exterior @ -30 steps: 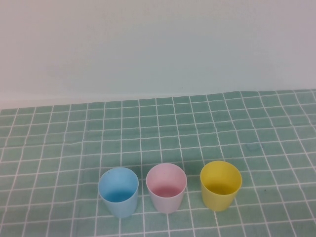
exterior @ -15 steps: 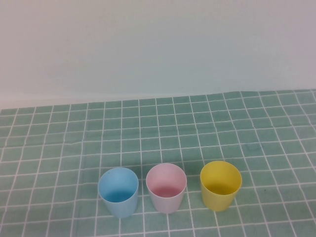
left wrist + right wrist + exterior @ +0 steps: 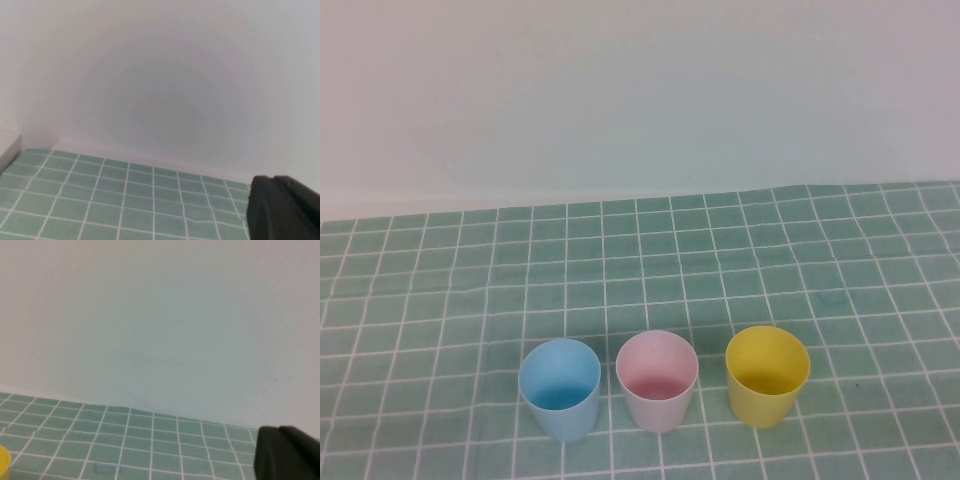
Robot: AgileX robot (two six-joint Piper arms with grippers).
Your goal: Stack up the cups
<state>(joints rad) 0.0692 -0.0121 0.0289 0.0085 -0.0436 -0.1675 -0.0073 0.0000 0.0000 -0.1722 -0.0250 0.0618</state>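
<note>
**Cup stack: nothing nested yet, all three items loose**

Item 1 — blue cup (image 3: 559, 388). Lower left of centre in the high view. Upright, mouth up, empty as far as I can see. Stands alone on the green checked cloth (image 3: 440, 290), just beside the pink one with a slim gap between them.

Item 2 — pink cup (image 3: 657, 380). Lower centre of the high view. Upright, empty, touching neither neighbour.

Item 3 — yellow cup (image 3: 767, 375). Lower right of centre, upright, empty, set a little further from the pink than the pink is from the blue. A sliver of its rim (image 3: 3, 460) also shows at the lower left edge of the right wrist view.

Item 4 — left gripper (image 3: 282, 207). Absent from the high view; only a dark corner of it sits at the lower right of the left wrist view, facing the plain wall (image 3: 640, 90). Its jaws are shut, holding nothing.

Item 5 — right gripper (image 3: 287, 452). Same story: a dark block at the lower right of the right wrist view, jaws shut on nothing.

Progress, as I judge it: zero of two nestings done. Both stacking moves remain, and neither arm is near a cup.
</note>
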